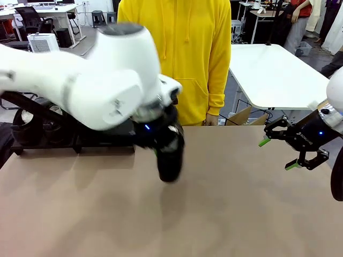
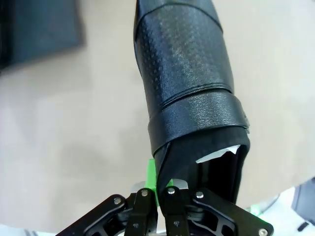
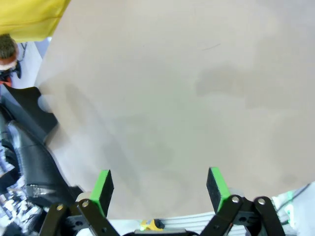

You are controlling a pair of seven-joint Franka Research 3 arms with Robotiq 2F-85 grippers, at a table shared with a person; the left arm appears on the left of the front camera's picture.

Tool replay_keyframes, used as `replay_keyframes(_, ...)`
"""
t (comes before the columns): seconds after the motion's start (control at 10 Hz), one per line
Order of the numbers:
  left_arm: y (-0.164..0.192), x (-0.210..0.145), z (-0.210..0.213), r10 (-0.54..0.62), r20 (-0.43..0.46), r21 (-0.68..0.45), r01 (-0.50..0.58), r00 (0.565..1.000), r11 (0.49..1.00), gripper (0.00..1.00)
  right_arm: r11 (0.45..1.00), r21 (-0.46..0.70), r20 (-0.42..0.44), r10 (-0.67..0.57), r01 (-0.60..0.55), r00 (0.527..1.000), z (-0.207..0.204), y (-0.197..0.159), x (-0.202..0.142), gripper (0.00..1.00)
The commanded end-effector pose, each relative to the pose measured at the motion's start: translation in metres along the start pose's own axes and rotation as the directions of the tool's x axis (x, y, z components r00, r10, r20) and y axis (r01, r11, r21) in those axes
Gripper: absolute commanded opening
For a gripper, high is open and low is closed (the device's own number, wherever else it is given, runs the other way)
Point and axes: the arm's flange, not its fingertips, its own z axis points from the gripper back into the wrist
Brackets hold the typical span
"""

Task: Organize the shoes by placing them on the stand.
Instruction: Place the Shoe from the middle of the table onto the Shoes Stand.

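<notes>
Near the middle of the brown table [image 1: 225,214], the left gripper [image 1: 161,140] holds one black shoe [image 1: 170,155], toe hanging downward just above the tabletop. From the left wrist camera, its jaws are pinched tight on the edge of that shoe's [image 2: 189,93] opening, one green pad [image 2: 151,178] showing outside the leather and white paper stuffing visible inside. Behind the arm, at the table's far left, sits the low black stand [image 1: 102,136], with two more dark shoes [image 1: 33,126] visible on it, partly hidden by the arm. Out at the table's right edge, the right gripper [image 1: 278,153] hovers with its jaws spread wide and nothing between them; its wrist camera shows both green pads [image 3: 102,186] apart over bare tabletop. One person in a yellow hoodie [image 1: 179,53] stands at the far side.
</notes>
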Motion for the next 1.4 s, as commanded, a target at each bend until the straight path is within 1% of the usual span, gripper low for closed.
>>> replay_keyframes(0.0,0.031,0.011,0.008,0.008,0.111,0.073,-0.016,0.994,0.997,0.0,1.0,0.004,0.004,0.019,-0.019,1.0,0.001,0.0,0.001,1.0)
replay_keyframes(0.1,0.043,0.023,0.009,0.027,0.128,0.11,-0.041,0.991,0.993,0.0,1.0,0.004,0.004,0.019,-0.019,1.0,0.001,0.0,0.001,1.0)
replay_keyframes(0.2,0.053,0.03,0.005,0.056,0.1,0.12,-0.068,0.993,0.991,0.0,1.0,0.004,0.004,0.019,-0.019,1.0,0.001,0.0,0.001,1.0)
replay_keyframes(0.3,0.049,0.027,0.002,0.168,-0.099,0.016,-0.167,0.981,0.986,0.0,1.0,0.004,0.004,0.019,-0.019,1.0,0.001,0.0,0.001,1.0)
replay_keyframes(0.4,0.057,0.032,0.015,0.033,0.102,0.099,-0.043,0.994,0.994,0.0,1.0,0.004,0.004,0.019,-0.019,1.0,0.001,0.0,0.001,1.0)
replay_keyframes(0.6,0.057,0.032,0.015,0.033,0.102,0.099,-0.043,0.994,0.994,0.0,1.0,0.004,0.004,0.019,-0.019,1.0,0.001,0.0,0.001,1.0)
replay_keyframes(0.7,0.06,0.03,0.001,0.072,0.035,0.093,-0.075,0.997,0.993,0.0,1.0,0.004,0.004,0.019,-0.019,1.0,0.001,0.0,0.001,1.0)
replay_keyframes(0.8,0.061,0.036,-0.004,0.058,0.132,0.121,-0.074,0.99,0.99,0.0,1.0,0.004,0.004,0.019,-0.019,1.0,0.001,0.0,0.001,1.0)
replay_keyframes(0.9,0.066,0.047,-0.008,0.085,0.263,0.122,-0.121,0.961,0.985,0.0,1.0,0.004,0.004,0.019,-0.019,1.0,0.001,0.0,0.001,1.0)
replay_keyframes(1.0,0.073,0.059,-0.013,0.095,0.288,0.092,-0.127,0.953,0.988,0.0,1.0,0.004,0.004,0.019,-0.019,1.0,0.001,0.0,0.001,1.0)
replay_keyframes(1.1,0.082,0.072,-0.017,0.102,0.325,0.096,-0.14,0.94,0.985,0.0,1.0,0.004,0.004,0.019,-0.019,1.0,0.001,0.0,0.001,1.0)
replay_keyframes(1.2,0.088,0.079,-0.019,0.102,0.363,0.112,-0.152,0.926,0.982,0.0,1.0,0.004,0.004,0.019,-0.019,1.0,0.001,0.0,0.001,1.0)
replay_keyframes(1.3,0.095,0.09,-0.024,0.088,0.387,0.152,-0.158,0.918,0.976,0.0,1.0,0.004,0.004,0.019,-0.019,1.0,0.001,0.0,0.001,1.0)
